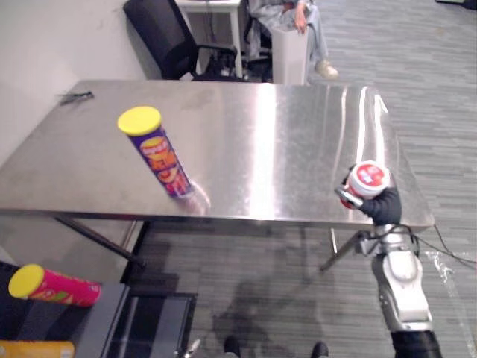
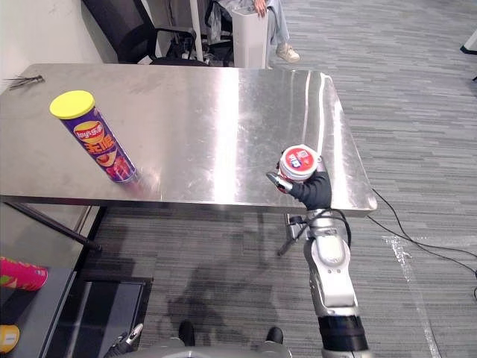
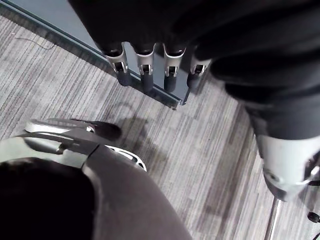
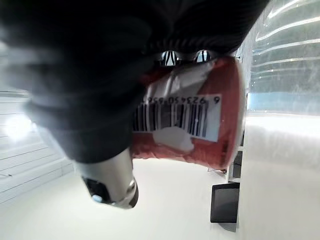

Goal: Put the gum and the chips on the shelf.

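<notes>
At the near right edge of the shiny steel table [image 2: 223, 112], the right hand [image 2: 311, 191] is curled round a red, white-lidded gum tub [image 2: 299, 163]. A purple, yellow-capped chips tube [image 2: 97, 142] stands on the tabletop well to its left. The left hand [image 3: 146, 75] hangs with fingers straight.

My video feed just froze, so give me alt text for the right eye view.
The right hand is closed round a red-and-white gum tub at the near right edge of a steel table. A purple chips can with a yellow lid stands on the table's left side, near the front edge.
</notes>
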{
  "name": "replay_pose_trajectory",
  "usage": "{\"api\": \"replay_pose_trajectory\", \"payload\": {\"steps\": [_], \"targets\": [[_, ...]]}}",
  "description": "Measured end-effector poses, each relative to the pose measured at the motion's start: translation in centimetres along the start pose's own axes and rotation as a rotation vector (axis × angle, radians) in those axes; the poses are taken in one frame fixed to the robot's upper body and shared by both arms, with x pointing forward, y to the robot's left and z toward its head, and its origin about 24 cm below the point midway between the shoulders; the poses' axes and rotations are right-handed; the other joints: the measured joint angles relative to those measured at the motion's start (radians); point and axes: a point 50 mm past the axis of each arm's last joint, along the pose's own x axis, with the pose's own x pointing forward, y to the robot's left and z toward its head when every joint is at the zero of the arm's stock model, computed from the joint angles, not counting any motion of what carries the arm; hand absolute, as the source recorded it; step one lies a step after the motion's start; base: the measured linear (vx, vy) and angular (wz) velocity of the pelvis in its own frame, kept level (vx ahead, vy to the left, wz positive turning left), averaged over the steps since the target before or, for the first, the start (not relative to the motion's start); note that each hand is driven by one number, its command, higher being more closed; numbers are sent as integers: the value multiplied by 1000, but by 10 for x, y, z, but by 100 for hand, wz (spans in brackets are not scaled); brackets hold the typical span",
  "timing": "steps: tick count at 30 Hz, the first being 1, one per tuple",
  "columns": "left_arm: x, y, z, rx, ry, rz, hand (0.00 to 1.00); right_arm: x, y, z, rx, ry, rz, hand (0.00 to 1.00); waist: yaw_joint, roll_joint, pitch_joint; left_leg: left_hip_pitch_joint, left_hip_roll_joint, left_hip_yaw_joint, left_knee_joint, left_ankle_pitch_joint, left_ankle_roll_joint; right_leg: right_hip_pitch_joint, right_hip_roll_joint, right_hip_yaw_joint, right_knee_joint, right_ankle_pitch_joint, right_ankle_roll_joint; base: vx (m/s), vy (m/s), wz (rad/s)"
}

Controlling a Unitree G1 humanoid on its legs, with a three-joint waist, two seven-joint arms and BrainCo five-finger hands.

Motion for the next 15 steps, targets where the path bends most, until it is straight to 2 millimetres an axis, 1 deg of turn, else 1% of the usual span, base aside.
{"api": "replay_pose_trajectory", "payload": {"steps": [2, 4, 5, 7, 8, 9, 10, 11, 12, 13, 14, 15], "targets": [[-1, 2, -3, -4, 11, 6, 0, -4, -3, 4, -3, -9, -2, 100, -12, 0, -2, 1, 3, -11, 0, 2, 0, -1, 0, -4, 16, -1, 0, -27, -14, 11], [-1, 3, -3, -9, 11, 7, 0, -11, -14, 8, -21, -14, -37, 100, -12, -2, -4, 8, 7, -20, 1, 6, 0, -3, -1, -10, 49, -6, -1, -45, -10, 12], [-1, 3, -3, -15, 10, 7, 0, -13, -16, 9, -12, -14, -44, 100, -12, -3, -4, 9, 7, -23, 3, 7, 1, -4, -3, -13, 60, -11, 1, -59, -10, 21], [-1, 5, -2, -34, 6, 8, 0, -18, -18, 10, -14, -6, -53, 100, -16, -15, -5, -19, 9, -52, 72, -14, 0, -4, -16, -33, 108, -42, -2, -62, -14, 29], [-1, 6, -2, -39, 6, 9, 0, -18, -18, 9, -13, -5, -52, 100, -16, -16, -4, -30, 10, -61, 95, -23, -2, -4, -18, -39, 120, -51, -4, -79, -32, 36], [-1, 6, -1, -45, 6, 6, 0, -18, -18, 10, -12, -7, -51, 100, -16, -18, -4, -65, 14, -83, 148, -37, -4, -7, -22, -56, 141, -73, -6, -106, -59, 54], [0, 4, 0, -51, 5, -1, 0, -17, -16, 10, -7, -13, -47, 100, -16, -15, -1, -106, 20, -117, 194, -45, -10, -12, -20, -81, 159, -93, -5, -119, -70, 66], [0, 3, 1, -51, 4, -9, 0, -17, -16, 10, -4, -16, -46, 100, -16, -8, 3, -128, 27, -137, 213, -46, -11, -19, -16, -100, 172, -99, -11, -144, -96, 80], [1, 1, 1, -52, 3, -20, 0, -14, -13, 12, 11, -29, -40, 100, -14, 1, 10, -168, 34, -180, 229, -39, -20, -38, -11, -135, 206, -117, -19, -174, -113, 93], [1, -1, 3, -48, -3, -33, 0, -9, -10, 13, 30, -47, -33, 100, -13, 11, 16, -202, 38, -226, 220, -11, -28, -62, -10, -173, 246, -138, -32, -183, -121, 99], [1, -2, 3, -47, -5, -37, 0, -6, -8, 15, 45, -60, -28, 100, -12, 16, 18, -216, 40, -251, 203, 7, -38, -76, -10, -198, 265, -151, -37, -203, -146, 108], [1, -4, 4, -42, -9, -45, 0, 2, -4, 18, 54, -90, -18, 100, -7, 35, 29, -238, 51, -294, 157, 40, -48, -99, -2, -245, 302, -175, -56, -220, -165, 100]]}}
